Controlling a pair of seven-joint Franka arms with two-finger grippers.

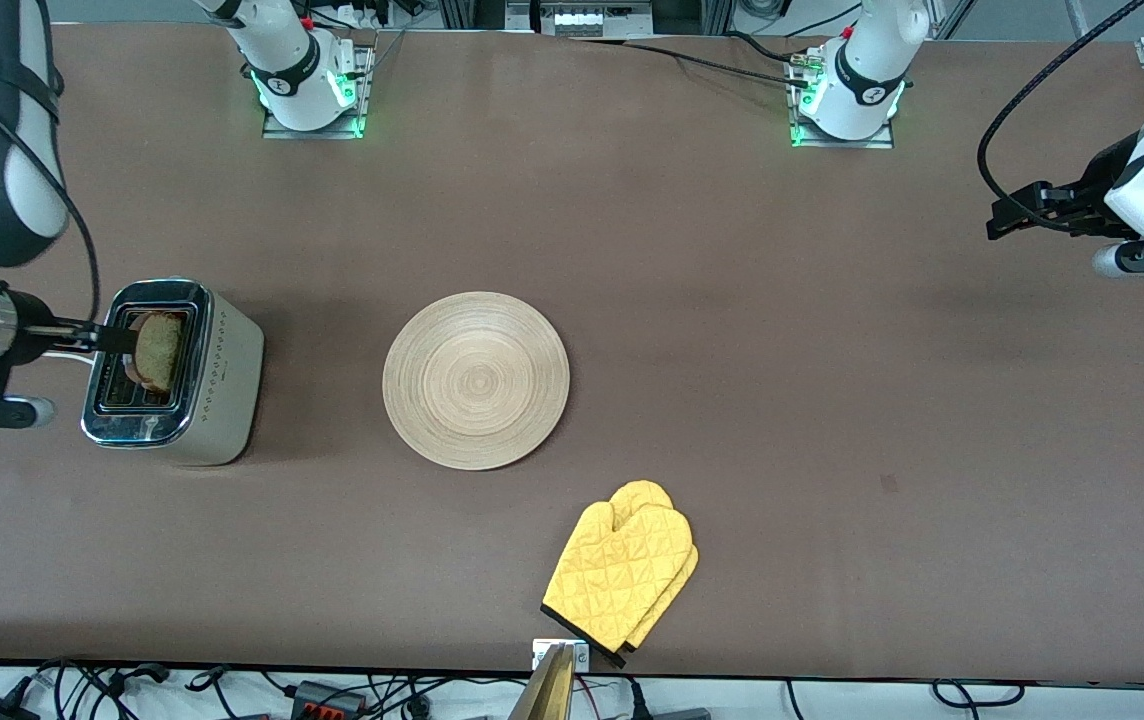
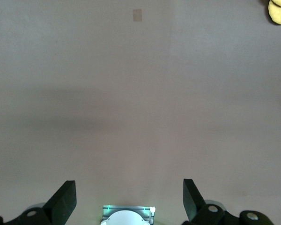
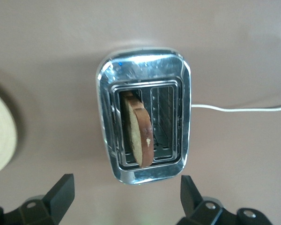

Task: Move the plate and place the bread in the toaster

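The toaster, beige with a chrome top, stands near the right arm's end of the table. The bread stands on edge in one slot, tilted, its top sticking out. The right wrist view shows the toaster and the bread from above. My right gripper hangs over the toaster's outer end, open and empty. The plate lies bare at mid-table, and its edge shows in the right wrist view. My left gripper waits open and empty over the left arm's end of the table.
A yellow oven mitt lies near the table's front edge, nearer the camera than the plate; its tip shows in the left wrist view. The toaster's white cord trails off toward the table's end.
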